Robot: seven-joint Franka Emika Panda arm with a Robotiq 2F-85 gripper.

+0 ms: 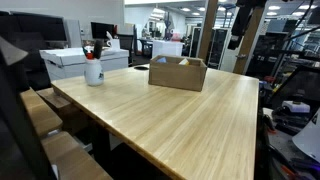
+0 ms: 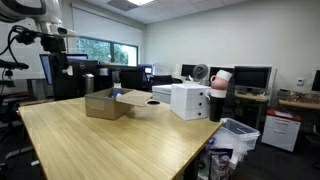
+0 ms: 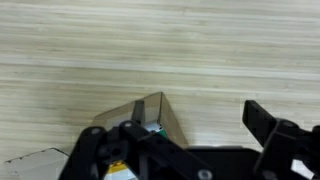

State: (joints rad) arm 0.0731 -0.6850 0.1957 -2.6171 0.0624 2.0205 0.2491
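Table (image 1: 180,110): a long pale wood top that fills both exterior views, in an office-lab room.

Cardboard box (image 1: 178,73): open-topped, sitting toward the far end of the table. It also shows in an exterior view (image 2: 106,103). In the wrist view only one corner of it (image 3: 150,115) shows, low and left of centre. Its contents show as a few small items, one of them blue.

White case (image 2: 190,100): stands right of the box, apart from it.

End effector (image 3: 192,118): released, with the fingers spread wide and nothing between them. It hangs high over the table. The left finger (image 3: 135,128) lies over the box corner, while the right one is over bare wood. In an exterior view the arm (image 1: 237,30) hangs right of the box and beyond it.

White cup with pens (image 1: 93,70): at the far left of the table, well away from the arm.

Judgement on handling: the end effector is off-centre to the box. It would do well to centre over the box first and square the fingers to a wall rather than the corner. Any descent should be straight and slow, since thin cardboard will buckle or slide if a fingertip clips the rim.
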